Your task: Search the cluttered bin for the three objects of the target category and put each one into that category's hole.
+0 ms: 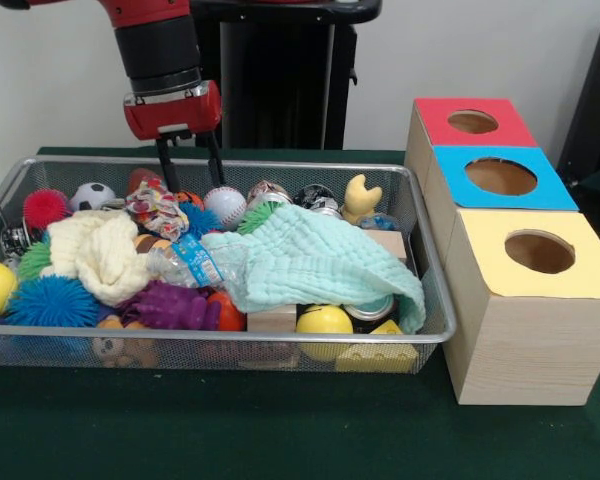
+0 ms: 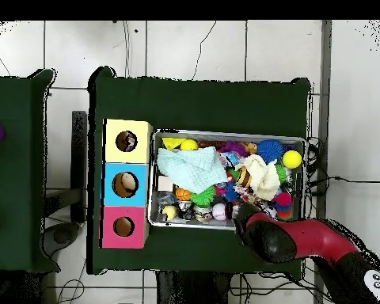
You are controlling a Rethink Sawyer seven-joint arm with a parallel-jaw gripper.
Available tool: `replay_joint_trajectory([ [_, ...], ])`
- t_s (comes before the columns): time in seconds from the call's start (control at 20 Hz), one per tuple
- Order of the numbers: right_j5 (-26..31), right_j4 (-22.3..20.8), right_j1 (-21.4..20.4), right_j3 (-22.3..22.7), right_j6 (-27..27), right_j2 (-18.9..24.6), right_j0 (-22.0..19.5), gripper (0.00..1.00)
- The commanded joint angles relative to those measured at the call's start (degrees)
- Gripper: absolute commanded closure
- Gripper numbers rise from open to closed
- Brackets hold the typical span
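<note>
Over the bin's (image 1: 435, 330) back edge, your gripper (image 1: 190, 160) hangs with fingers spread, grasping nothing. Balls like the baseball (image 1: 225, 205) sit just below; descend straight, avoiding the green cloth (image 1: 310, 260).

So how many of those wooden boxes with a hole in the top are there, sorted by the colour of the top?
Red-topped box: 1
Blue-topped box: 1
Yellow-topped box: 1
Total: 3 boxes, in a row beside the wire basket.
</note>
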Motion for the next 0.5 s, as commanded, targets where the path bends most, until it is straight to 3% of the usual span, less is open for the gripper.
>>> replay_joint_trajectory([
  [0.05, 8.0, 1.5, -0.2, -6.8, -10.3, 4.8, -1.6, 0.00],
  [0.5, 10.0, 1.6, -0.6, -7.0, -10.8, 6.4, -2.6, 0.00],
])
